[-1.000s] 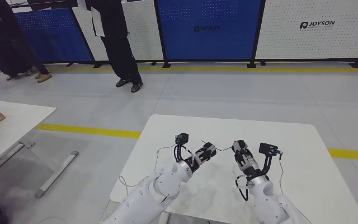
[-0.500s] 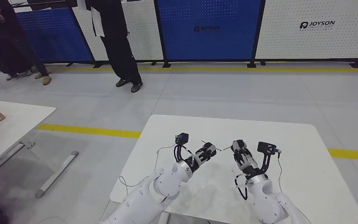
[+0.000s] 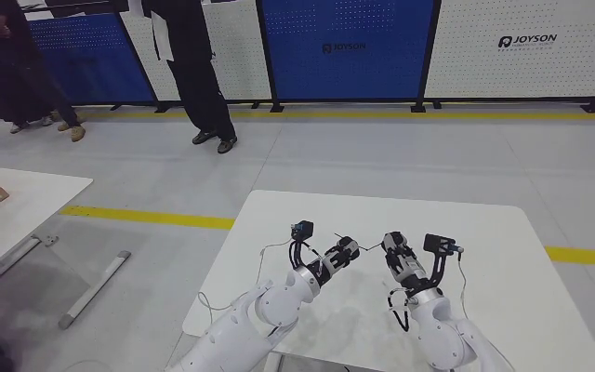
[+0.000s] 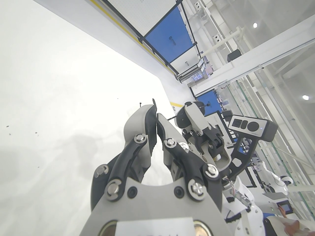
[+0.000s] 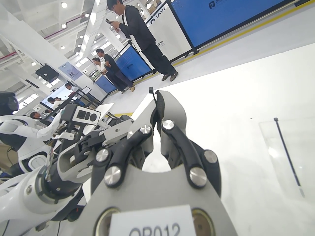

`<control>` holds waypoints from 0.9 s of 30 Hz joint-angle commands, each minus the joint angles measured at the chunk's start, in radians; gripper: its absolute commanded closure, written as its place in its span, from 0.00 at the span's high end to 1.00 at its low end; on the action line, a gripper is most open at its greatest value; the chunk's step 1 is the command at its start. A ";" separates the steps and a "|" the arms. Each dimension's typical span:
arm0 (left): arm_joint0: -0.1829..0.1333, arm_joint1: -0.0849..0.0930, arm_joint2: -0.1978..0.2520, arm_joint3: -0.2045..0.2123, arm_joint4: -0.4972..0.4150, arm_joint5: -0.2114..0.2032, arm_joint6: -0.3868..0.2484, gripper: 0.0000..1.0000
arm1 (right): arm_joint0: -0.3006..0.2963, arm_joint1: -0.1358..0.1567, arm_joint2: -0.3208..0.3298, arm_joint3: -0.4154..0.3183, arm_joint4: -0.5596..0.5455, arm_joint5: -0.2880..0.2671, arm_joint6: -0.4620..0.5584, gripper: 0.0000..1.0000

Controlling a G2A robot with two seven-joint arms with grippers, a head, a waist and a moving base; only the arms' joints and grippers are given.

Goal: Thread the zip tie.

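Note:
Above the middle of the white table (image 3: 465, 223) my two grippers face each other, a small gap apart. My left gripper (image 3: 351, 245) (image 4: 155, 114) is shut on a thin black zip tie strap (image 4: 154, 102), whose end pokes out past the fingertips. My right gripper (image 3: 389, 244) (image 5: 156, 99) is shut on the black zip tie (image 5: 153, 95) just below its square head, which sticks up beyond the fingers. In the left wrist view the right gripper (image 4: 189, 114) sits close ahead, with a black strand pointing from it. I cannot tell whether both hold one tie.
A second black zip tie (image 5: 286, 148) lies flat on a clear sheet (image 5: 270, 136) on the table beside my right gripper. Bare white tabletop surrounds both arms, and the table's far edge (image 3: 381, 195) is well beyond them.
My right gripper has shifted slightly toward the left gripper, narrowing the gap. The left arm has stayed still.

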 commanded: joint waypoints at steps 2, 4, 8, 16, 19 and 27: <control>0.000 0.000 0.000 0.000 0.000 0.000 0.000 0.00 | -0.007 -0.002 0.007 -0.009 -0.007 -0.001 0.000 0.00; 0.000 0.000 0.000 0.000 0.000 0.000 0.000 0.00 | -0.011 -0.003 0.010 -0.013 -0.011 -0.001 0.004 0.00; 0.000 0.000 0.000 0.000 0.000 0.000 0.000 0.00 | -0.012 -0.006 0.011 -0.012 -0.025 0.009 0.017 0.00; 0.000 0.000 0.000 0.000 0.000 0.000 0.000 0.00 | -0.003 -0.018 0.005 0.000 -0.039 0.020 0.024 0.00; 0.000 0.000 0.000 0.000 0.000 0.000 0.000 0.00 | -0.004 -0.022 0.010 0.003 -0.028 0.012 0.017 0.00; 0.000 0.000 0.000 0.000 0.000 0.000 0.000 0.00 | -0.035 -0.023 0.035 -0.027 -0.045 0.003 0.014 0.00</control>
